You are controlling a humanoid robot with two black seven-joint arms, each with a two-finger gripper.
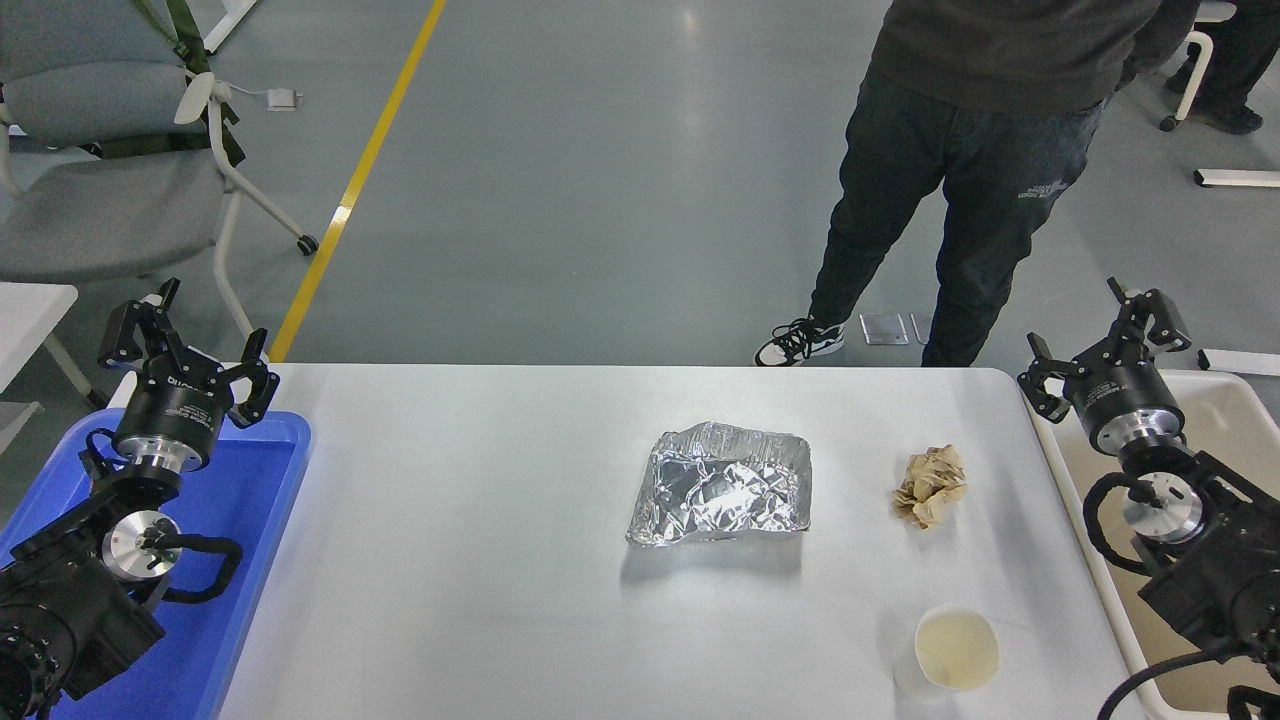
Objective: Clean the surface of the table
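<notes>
The white table surface (450,560) fills the middle of the head view. On it lie a crumpled foil tray (722,485) at centre right, a crumpled brown paper ball (929,486) to its right, and a paper cup (956,649) near the front right. My right gripper (1105,335) is open and empty at the table's right edge, over the beige-white bin (1230,420), apart from the paper ball. My left gripper (185,340) is open and empty, parked at the lower left over the blue tray (250,500).
A person in dark clothes (960,150) stands on the floor just beyond the table's far edge, right of centre. A grey chair (110,160) stands at the far left.
</notes>
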